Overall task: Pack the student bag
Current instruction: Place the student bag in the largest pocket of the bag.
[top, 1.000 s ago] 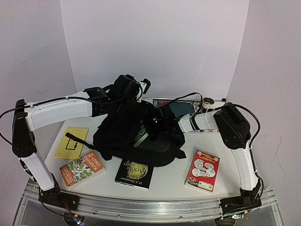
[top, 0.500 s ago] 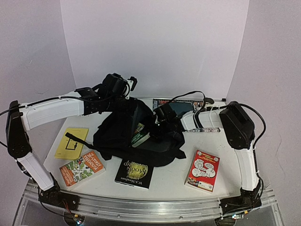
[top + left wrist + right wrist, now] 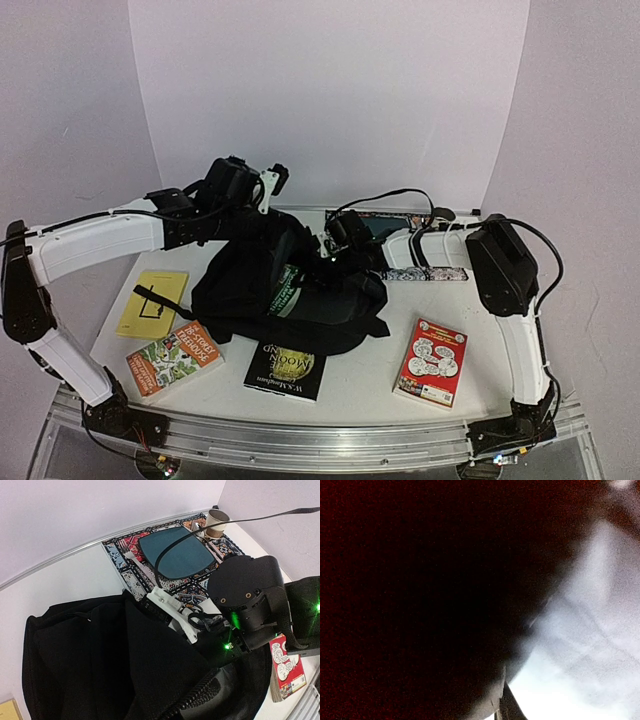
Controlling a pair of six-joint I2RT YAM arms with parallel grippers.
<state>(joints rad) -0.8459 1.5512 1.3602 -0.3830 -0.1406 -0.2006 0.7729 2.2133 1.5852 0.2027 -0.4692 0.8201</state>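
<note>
Top view: the student bag point(image 3: 290, 290) sits mid-desk point(image 3: 360, 385), with the left fingers point(image 3: 268, 190) pressed together on its raised far edge.
Left wrist view: the right fingers point(image 3: 172, 611) dip into the bag's mouth; I cannot tell their spread.
Right wrist view: mostly darkness, with a bright pale patch at the right.

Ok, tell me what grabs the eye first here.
The black bag heaped mid-table stands out most, with a green book poking from its mouth. The left gripper hangs over its far rim, and the right gripper is plunged into the opening. A row of books lines the near edge, with the red book at the right the brightest.
</note>
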